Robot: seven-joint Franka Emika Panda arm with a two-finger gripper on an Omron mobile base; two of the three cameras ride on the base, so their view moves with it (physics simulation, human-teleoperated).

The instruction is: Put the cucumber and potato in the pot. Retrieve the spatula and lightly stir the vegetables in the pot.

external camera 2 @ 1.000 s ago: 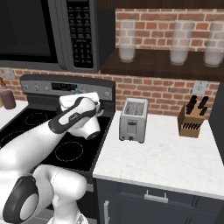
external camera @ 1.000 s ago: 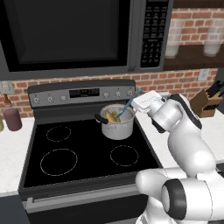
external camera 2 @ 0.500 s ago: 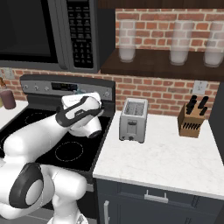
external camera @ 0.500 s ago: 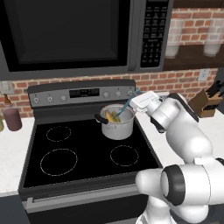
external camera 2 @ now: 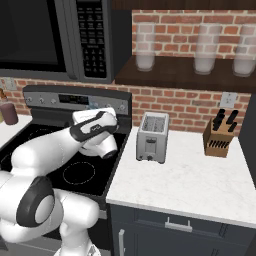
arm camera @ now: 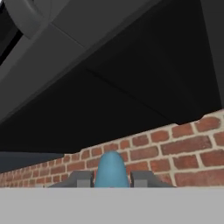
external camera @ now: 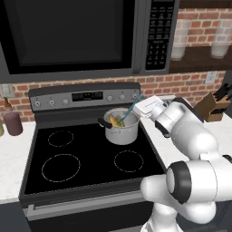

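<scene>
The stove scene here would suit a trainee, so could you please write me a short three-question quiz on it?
1. True or false: the pot stands on a front burner of the stove.
2. What does the pincer grip? A) a knife B) the spatula C) a glass
3. Fill in: on the counter, the ____ stands between the stove and the knife block.

Key: 1 false, it is on the back right burner; 2 B; 3 toaster.

White arm bent forward, hand (arm camera: 111, 179) turned sideways, fingers (arm camera: 83, 179) clamped on the spatula (arm camera: 111, 169) handle
</scene>
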